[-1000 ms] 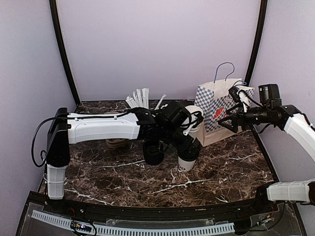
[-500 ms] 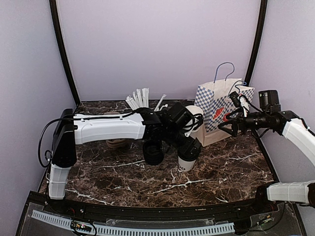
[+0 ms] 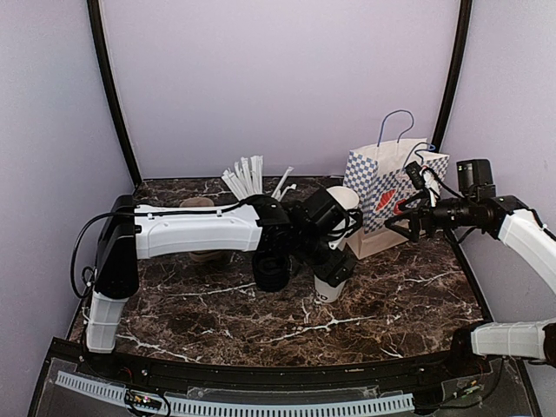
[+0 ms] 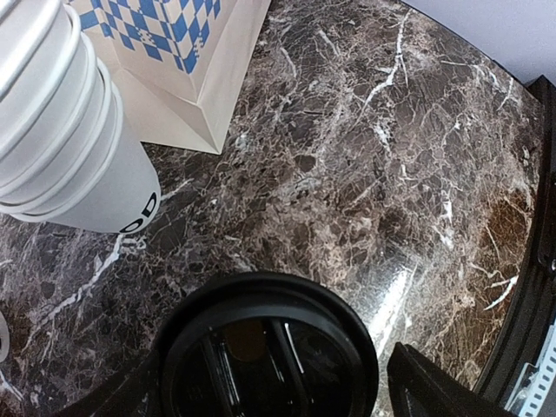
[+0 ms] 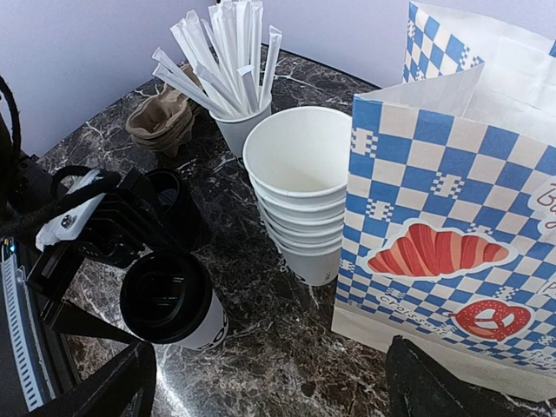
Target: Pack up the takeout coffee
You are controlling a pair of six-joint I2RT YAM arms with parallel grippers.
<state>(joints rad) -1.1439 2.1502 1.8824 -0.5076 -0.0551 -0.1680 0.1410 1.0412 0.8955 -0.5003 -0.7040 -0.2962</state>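
Cup (image 3: pixel 330 287), lidded and upright on the tabletop (image 3: pixel 400 304), stands left of the bag (image 3: pixel 391 195) and nearer the arm bases than the bag is. Its long axis runs straight up, with the black lid (image 4: pixel 265 347) seated on the rim.

The left end effector (image 3: pixel 334 261) reaches to it at a slant, from the side and above. In the left wrist view the lid fills the space below, and the fingers (image 4: pixel 443 391) stand wide apart, one on each side of it. They look clear of the lid, though I cannot tell how far above the cup wall they are. So the cup lies ahead along this end effector's slanted fingers, and a move along that slant would put the wall between the jaws.

Between cup and bag, close against the bag's left face, is a stack (image 3: pixel 347 204) of empty cups, a likely snag for the outer finger.

The right end effector (image 3: pixel 404 221) is at the bag's front, jaws apart and empty, and is well farther from the cup than the left. Straws (image 3: pixel 248 174) stand left of the bag, toward the back wall.
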